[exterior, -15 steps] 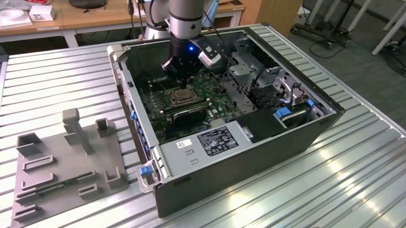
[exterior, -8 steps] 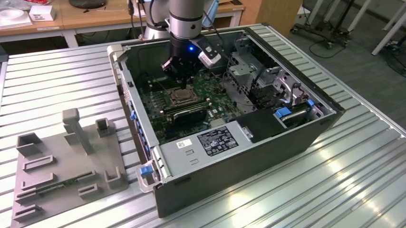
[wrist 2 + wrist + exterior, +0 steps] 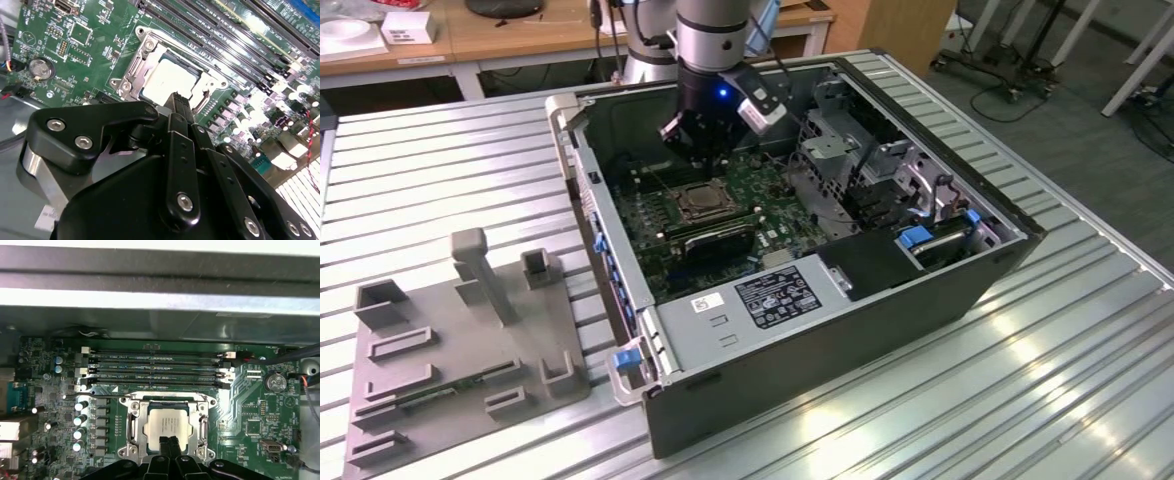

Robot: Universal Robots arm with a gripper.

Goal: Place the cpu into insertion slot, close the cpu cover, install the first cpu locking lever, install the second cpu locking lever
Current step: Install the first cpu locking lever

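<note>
cpu (image 3: 167,422) right at the tips of the tool (image 3: 169,442), its fingers (image 3: 163,447) tight together

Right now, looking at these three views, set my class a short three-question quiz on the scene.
1. True or false: the cpu cover lies flat around the cpu.
2. The gripper tips are nearest to: A a memory slot, B the cpu, C the coin battery.
3. Fill in: the gripper's fingers are ___ (open or shut).
Key: 1 true; 2 B; 3 shut.
</note>
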